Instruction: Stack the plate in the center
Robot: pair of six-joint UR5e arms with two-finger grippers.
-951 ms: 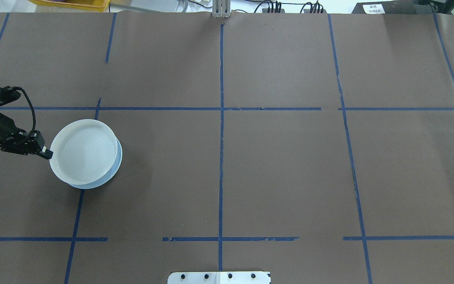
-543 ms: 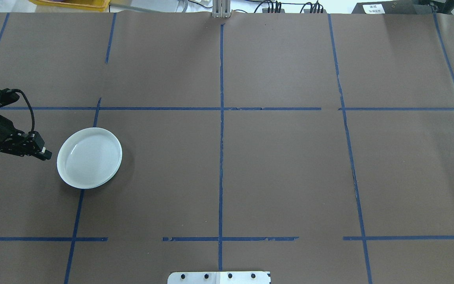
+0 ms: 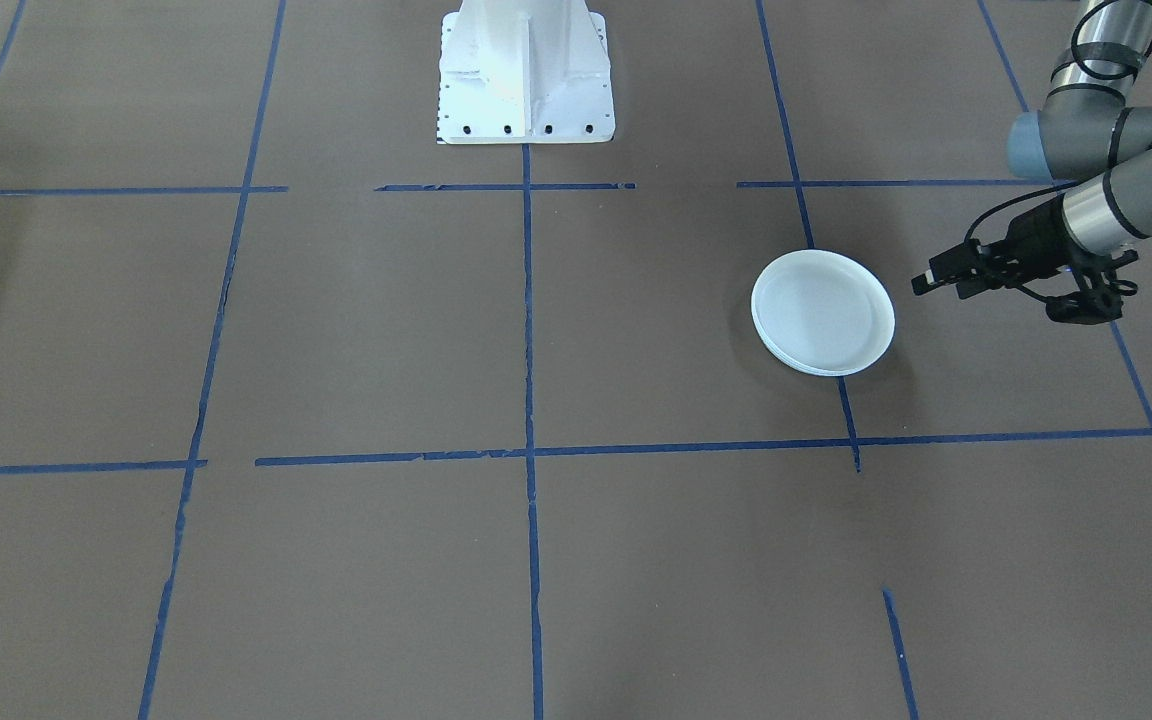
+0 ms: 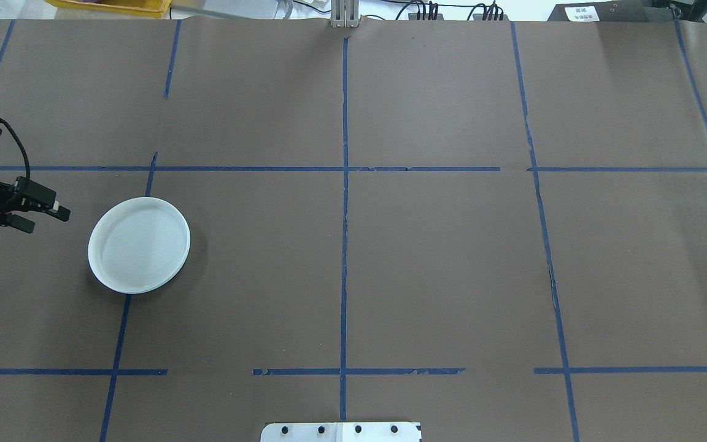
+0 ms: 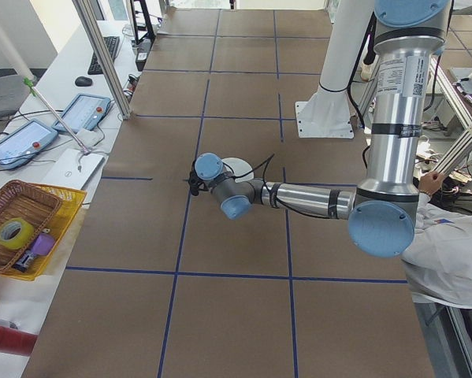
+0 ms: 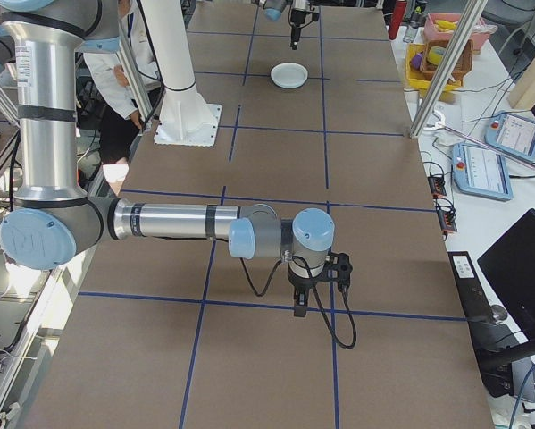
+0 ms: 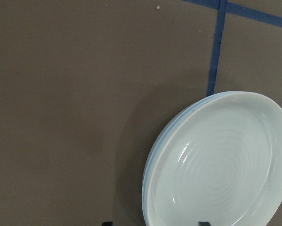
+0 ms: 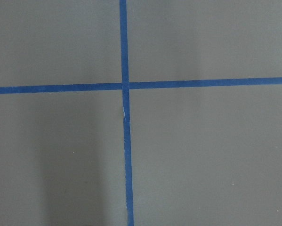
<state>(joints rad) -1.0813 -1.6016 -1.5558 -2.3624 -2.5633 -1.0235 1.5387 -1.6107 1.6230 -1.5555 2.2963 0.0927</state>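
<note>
A glossy white plate (image 4: 139, 245) with concentric rings lies flat on top of a stack left of the table's middle in the overhead view, right of it seen from the front (image 3: 821, 312). Under it only a thin rim of the pale blue center plate (image 7: 163, 141) shows. My left gripper (image 4: 43, 218) hovers just left of the stack, apart from it, open with nothing between its fingers. In the left wrist view the ringed plate (image 7: 221, 165) fills the lower right. My right gripper (image 6: 301, 304) hangs over bare table far from the plates, and I cannot tell whether it is open or shut.
Blue tape lines (image 4: 344, 184) grid the brown table cover. The white robot base (image 3: 526, 80) stands at the near-robot edge. A yellow tray with a basket (image 5: 19, 228) and tablets (image 5: 82, 110) sit beyond the far edge. A person (image 5: 456, 252) stands beside the robot.
A second ago my left gripper held the ringed plate tilted over the blue one. The plate now lies flat on the stack, and the gripper has let go and drawn back to the left.
</note>
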